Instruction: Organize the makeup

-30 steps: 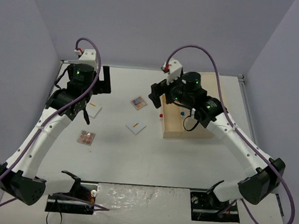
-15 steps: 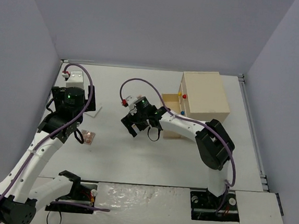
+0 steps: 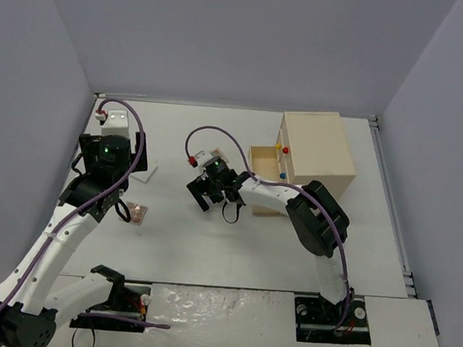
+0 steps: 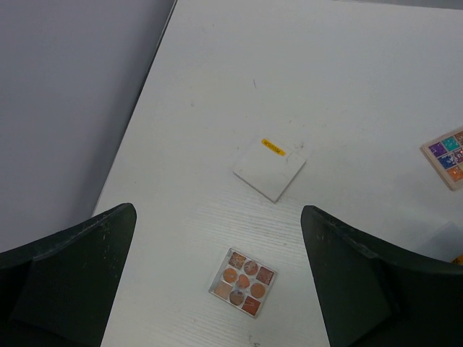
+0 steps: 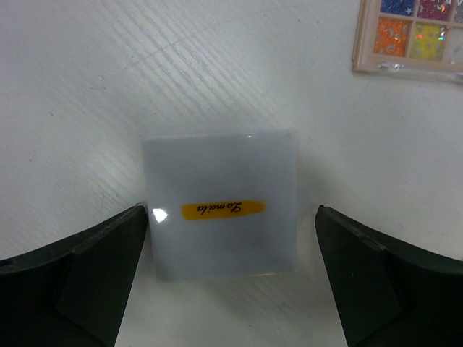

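R claw [image 5: 228,238] was wide open over white card [image 5: 221,173]; needed to drop lower, square to its edges b4 closing. L claw [image 4: 217,231] open too.

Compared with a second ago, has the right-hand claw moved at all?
Yes. The right claw swung left, off the drawer box, and now hovers open over a white card.

Beige wooden drawer box [image 3: 319,145] on the far right of the white table [image 3: 208,253], with 1 drawer [image 3: 264,157] pulled out to the left. Red knob [image 3: 277,146] and yellow knob [image 3: 285,151] side by side on its left face, blue knob [image 3: 281,175] just nearer. Plain grey walls [image 3: 227,43] on 3 sides.
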Controlling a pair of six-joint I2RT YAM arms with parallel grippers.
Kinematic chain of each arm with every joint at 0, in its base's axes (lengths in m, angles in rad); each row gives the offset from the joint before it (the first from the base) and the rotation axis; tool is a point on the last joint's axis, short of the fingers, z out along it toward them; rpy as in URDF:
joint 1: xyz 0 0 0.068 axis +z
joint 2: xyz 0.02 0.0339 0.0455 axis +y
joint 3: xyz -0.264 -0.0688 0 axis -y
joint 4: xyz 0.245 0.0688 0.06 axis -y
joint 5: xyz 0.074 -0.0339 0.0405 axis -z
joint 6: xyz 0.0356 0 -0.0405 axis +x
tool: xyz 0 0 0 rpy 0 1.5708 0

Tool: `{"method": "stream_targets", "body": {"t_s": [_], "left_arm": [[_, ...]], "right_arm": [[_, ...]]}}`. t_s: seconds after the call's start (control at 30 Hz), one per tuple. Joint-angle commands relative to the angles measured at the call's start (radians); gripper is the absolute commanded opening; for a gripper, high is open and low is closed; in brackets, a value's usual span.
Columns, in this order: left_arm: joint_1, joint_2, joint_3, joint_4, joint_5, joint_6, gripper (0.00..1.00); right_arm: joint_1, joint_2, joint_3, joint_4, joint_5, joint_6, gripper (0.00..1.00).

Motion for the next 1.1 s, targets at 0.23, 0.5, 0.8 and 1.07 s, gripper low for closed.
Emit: {"method": "stream_targets", "body": {"t_s": [0.23, 0.5, 0.8, 1.07], "left_arm": [[0.008, 0.012, 0.015, 0.063, -0.018, 0.018, 0.97], [0.008, 0.016, 0.015, 0.060, -0.013, 0.016, 0.97], [0.008, 0.020, 0.015, 0.060, -0.004, 0.014, 0.97], [0.008, 0.019, 0.017, 0.058, 0.006, 0.013, 0.97]], "right_arm": [[0.006, -0.009, -0.020, 0.025, -0.051, 0.018, 0.64], [0.005, -0.100, 0.003, 0.008, -0.028, 0.055, 0.31], [-0.075, -0.305, -0.034, -0.007, 0.276, 0.145, 0.31], [-0.225, -0.375, -0.111, -0.007, 0.292, 0.219, 0.32]]}}
